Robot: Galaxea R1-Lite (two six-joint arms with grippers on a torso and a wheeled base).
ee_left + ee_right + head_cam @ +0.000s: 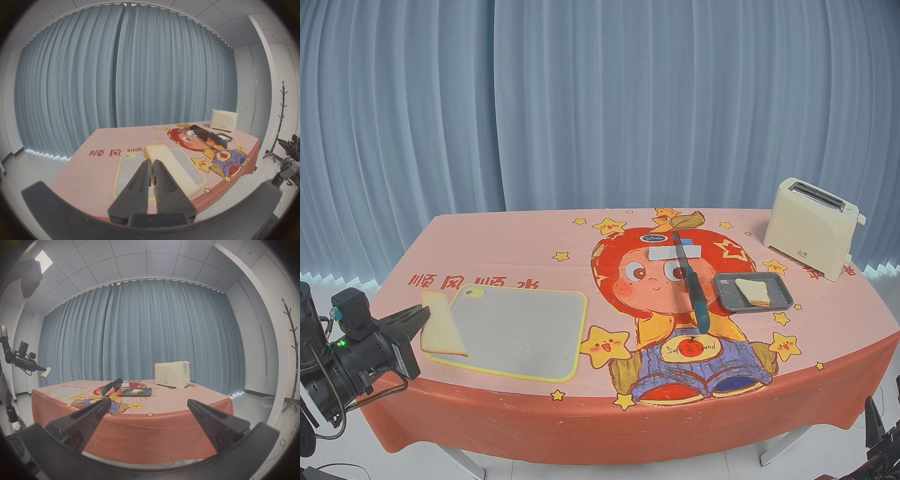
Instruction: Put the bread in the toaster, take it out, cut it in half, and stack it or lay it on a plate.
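A pale slice of bread (442,324) (170,168) is pinched at one edge by my left gripper (422,315) (152,165), which is shut on it. It hangs in the air over the left end of the grey, yellow-rimmed cutting board (519,331) (131,165). The right wrist view shows that bread (46,372) well above table height. The cream toaster (812,226) (172,374) stands at the far right. A dark tray (781,299) (147,392) before it carries a smaller bread piece (752,291) (137,391). My right gripper (148,410) is open, off the table's right front side.
A teal-handled knife (690,281) (206,135) (112,385) lies mid-table with its blade propped on a white rest (674,252). The pink printed tablecloth (506,250) has bare room behind the board. Curtains hang behind the table.
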